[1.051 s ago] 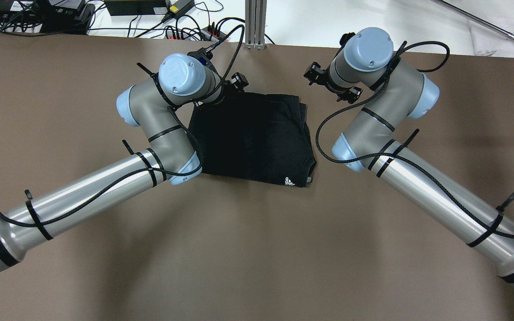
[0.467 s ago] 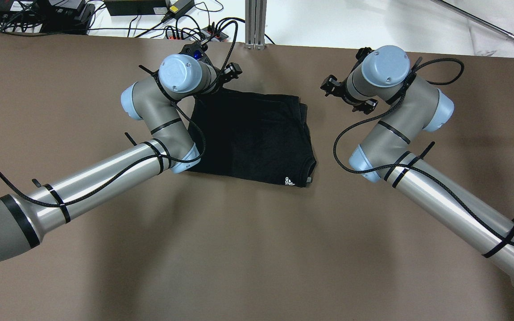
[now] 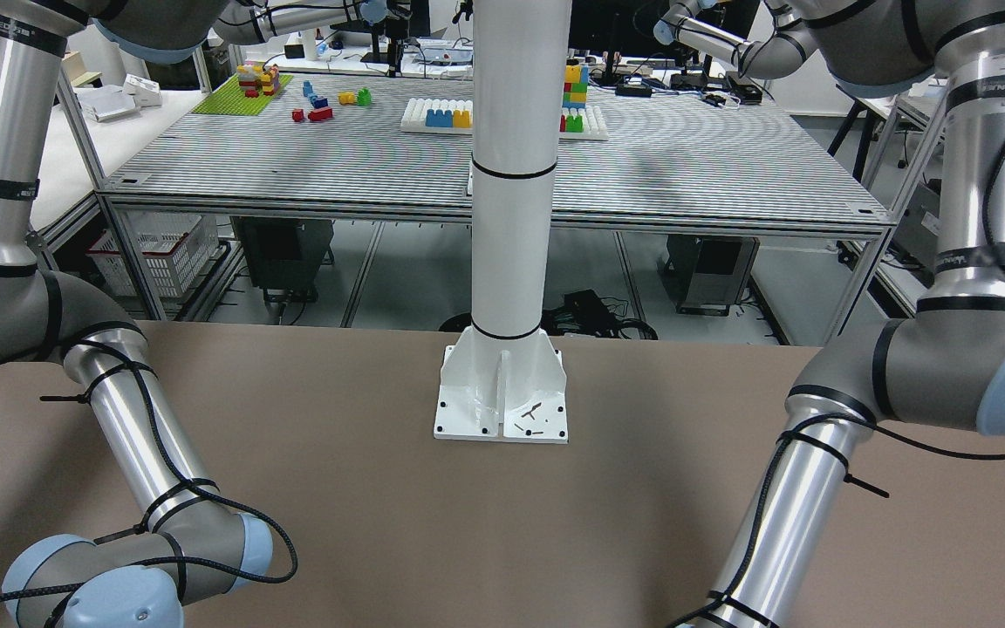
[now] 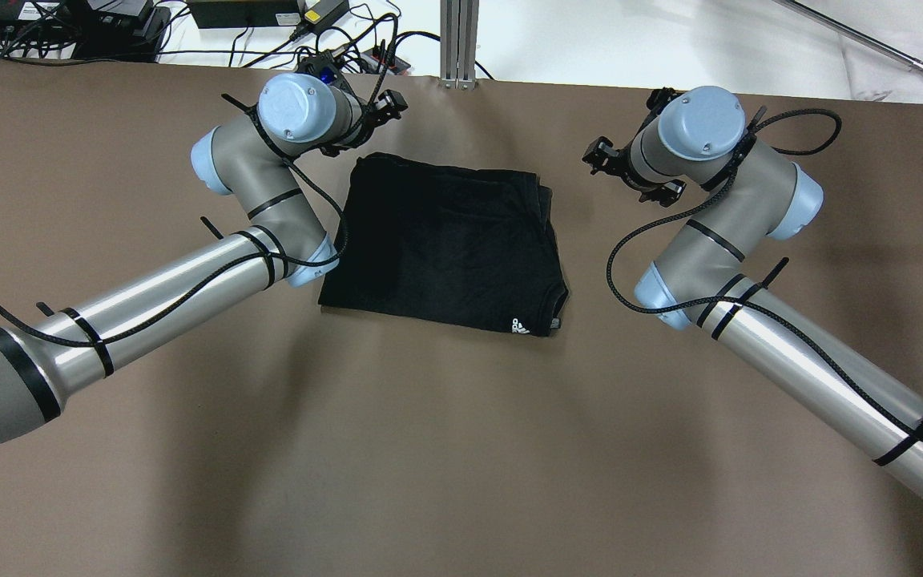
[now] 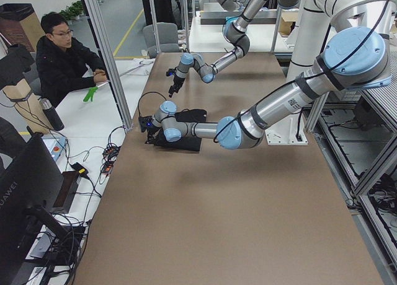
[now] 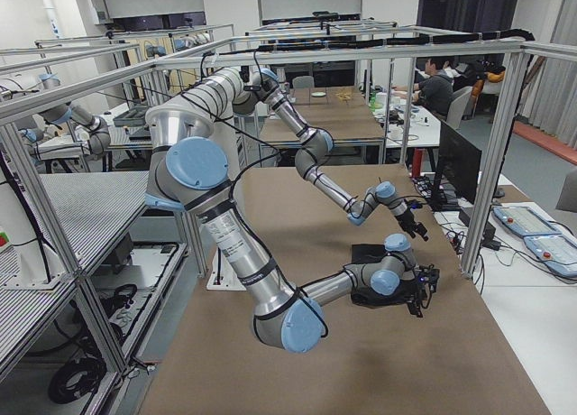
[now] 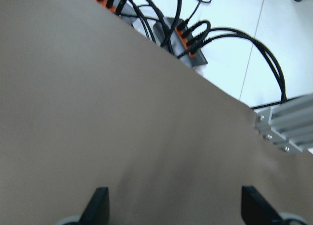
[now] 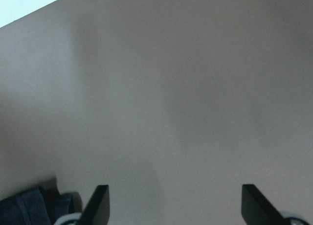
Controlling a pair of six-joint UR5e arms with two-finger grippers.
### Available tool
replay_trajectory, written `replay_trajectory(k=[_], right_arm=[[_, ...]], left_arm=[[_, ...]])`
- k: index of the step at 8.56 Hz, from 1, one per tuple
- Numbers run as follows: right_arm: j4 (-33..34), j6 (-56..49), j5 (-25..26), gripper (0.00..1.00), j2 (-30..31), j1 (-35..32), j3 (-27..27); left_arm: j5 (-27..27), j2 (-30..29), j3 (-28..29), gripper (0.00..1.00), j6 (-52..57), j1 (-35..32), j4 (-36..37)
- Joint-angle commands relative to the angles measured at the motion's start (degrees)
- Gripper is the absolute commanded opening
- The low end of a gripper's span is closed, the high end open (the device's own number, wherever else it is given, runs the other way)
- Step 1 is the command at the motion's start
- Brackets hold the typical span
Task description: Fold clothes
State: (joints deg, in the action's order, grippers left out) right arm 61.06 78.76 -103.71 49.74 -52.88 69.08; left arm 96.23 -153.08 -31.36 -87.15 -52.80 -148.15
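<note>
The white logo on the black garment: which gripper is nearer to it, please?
Right. The right gripper hangs beside the garment edge that bears the logo; the left gripper, beyond the opposite corner.

Bright, even light from above; soft, faint shadows lie on the table (image 4: 445,465). Both wrist views look blurry, the right one dimmer.

Cabled power strip (image 7: 190,54) beyond the brown table's (image 4: 429,449) far edge; seated operator (image 5: 62,62) nearby.

Folded garment (image 4: 445,240) on the tabletop (image 4: 461,449), between hands
Left hand (image 7: 171,208) at its 11 o'clock; right hand (image 8: 171,205) at 2 o'clock.
</note>
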Motion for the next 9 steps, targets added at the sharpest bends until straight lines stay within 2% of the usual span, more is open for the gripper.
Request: replay_trajectory(k=[1, 4, 6, 7, 9], right_arm=[[0.03, -11.56, 0.0, 0.95, 2.46, -2.65, 0.0], [0.11, -30.53, 0.52, 0.95, 6.32, -8.18, 0.0], [0.64, -45.63, 2.89, 0.95, 8.69, -13.19, -0.17], [0.56, -54.94, 4.12, 0.95, 10.19, -15.82, -0.43], [-0.41, -64.04, 4.04, 0.95, 15.18, -18.74, 0.0]], left_arm=[[1.77, 4.7, -0.01, 0.95, 18.76, -6.42, 4.59], [3.26, 13.29, -1.58, 0.95, 46.34, -15.28, 5.93], [5.44, 21.11, -7.98, 0.95, 58.79, -21.44, 7.77], [5.63, 25.85, -12.97, 0.95, 66.24, -24.43, 10.48], [7.64, 35.35, -22.3, 0.95, 75.33, -29.97, 13.14]])
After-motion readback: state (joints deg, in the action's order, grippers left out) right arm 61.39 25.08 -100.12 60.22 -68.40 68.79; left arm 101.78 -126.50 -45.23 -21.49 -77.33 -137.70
